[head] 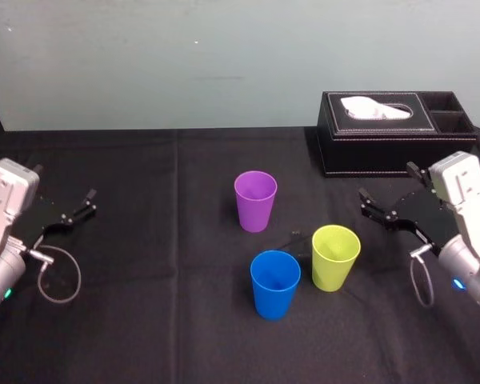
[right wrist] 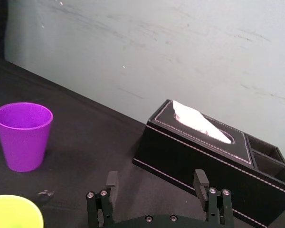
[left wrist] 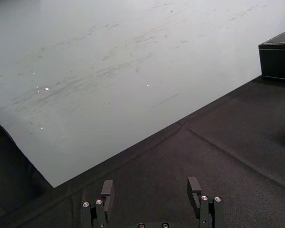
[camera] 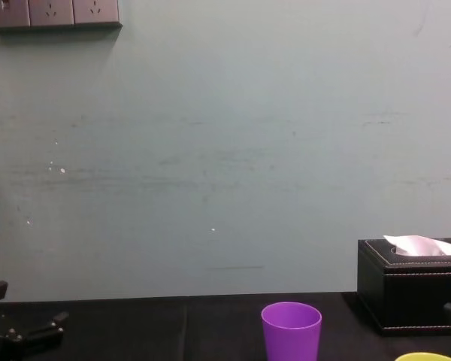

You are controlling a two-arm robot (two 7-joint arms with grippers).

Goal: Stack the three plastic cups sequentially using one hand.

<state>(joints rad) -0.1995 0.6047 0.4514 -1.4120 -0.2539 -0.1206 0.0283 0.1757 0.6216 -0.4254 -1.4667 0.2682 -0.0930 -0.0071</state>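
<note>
From the chest view much is cut off. The purple cup [camera: 291, 331] loses its base at the lower edge, the yellow-green cup [camera: 425, 356] shows as a sliver of rim, and the tissue box [camera: 410, 289] runs off the right side. In the right wrist view the yellow-green cup is again only an arc of rim in the corner. A small mark on the cloth [right wrist: 46, 193] near it is too slight to name.

Looking down from the head view, there are three cups, one of each colour, all upright on the black tabletop [head: 144, 320]. Their mouths are up and their long axes vertical, each narrowing toward its base. None sits inside another. The purple one stands farthest back, about mid-table. The blue cup [head: 274, 283] is nearest the robot, with the yellow-green one just beside it on the robot's right – close, though a thin gap seems to show between them.

There are two pincers, both empty. The right pincer [head: 386, 181] hovers near the yellow-green cup and in front of the tissue box, its jaws spread wide and touching nothing. The left pincer [head: 88, 202] sits at the tabletop's left edge, well apart from the cups – its jaws are also parted wide, as its wrist view shows.

There is one tissue box, black, at the back right, with a white tissue poking from its slot.
</note>
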